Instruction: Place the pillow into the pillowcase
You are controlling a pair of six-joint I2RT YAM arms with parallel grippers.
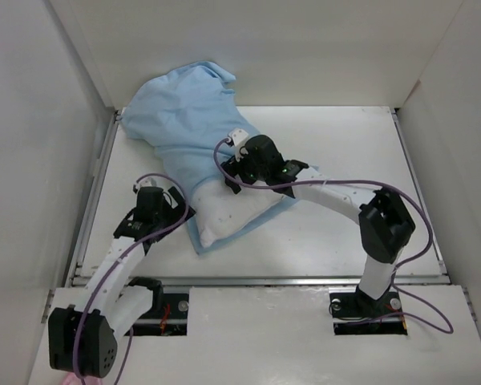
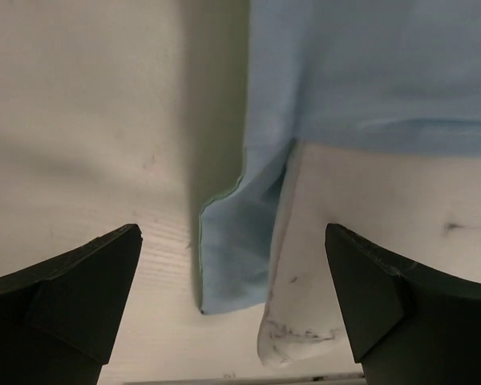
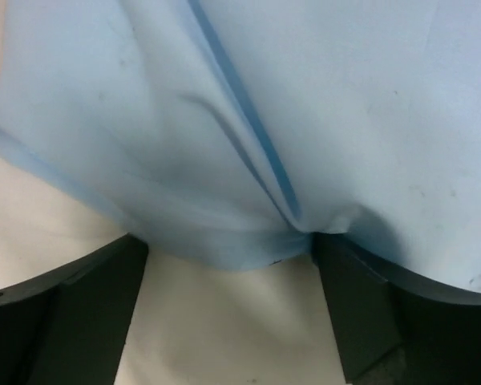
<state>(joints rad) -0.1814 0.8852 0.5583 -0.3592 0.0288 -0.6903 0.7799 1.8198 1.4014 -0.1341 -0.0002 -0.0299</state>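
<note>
Top external view: the pillow lies mostly inside the pale blue pillowcase, its near end bare, on the counter. The right gripper stands apart astride the bunched hem. The left gripper, wide apart, hovers over the pillow's bare corner.

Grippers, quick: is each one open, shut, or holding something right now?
Left gripper: open, holding nothing.
Right gripper: open, pillowcase edge bunched between its jaws, not clamped.
</note>
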